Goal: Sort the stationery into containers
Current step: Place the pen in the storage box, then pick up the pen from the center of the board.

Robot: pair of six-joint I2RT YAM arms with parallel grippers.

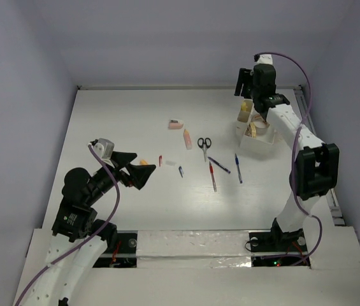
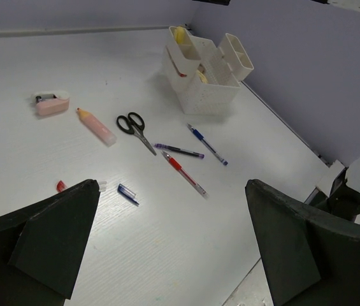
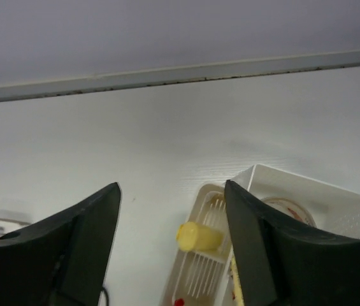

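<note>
Left wrist view: scissors (image 2: 135, 129) and pens (image 2: 184, 173) lie on the bench (image 2: 180, 255); the left gripper's jaws gape empty.

Left arm (image 1: 65, 271): white moulded link shells, the lowest one dotted with small dark holes. The left joint housings (image 1: 76, 183) are black and rounded. A purple left cable (image 1: 115, 197) runs along the links. A small grey camera block (image 1: 105, 148) is mounted at the wrist. Left gripper (image 1: 143, 167): matte black, with two broad wedge-shaped left fingers (image 2: 52, 242).

Right arm (image 1: 285, 121): identical white shells, with boxy black right joint housings (image 1: 313, 167). A purple right cable (image 1: 307, 83) loops beside it. Right gripper (image 3: 172, 188): black right fingers (image 3: 84, 248) with flat faces and softened edges. Right base (image 1: 266, 242): black, with small red and green lights beside it.
</note>
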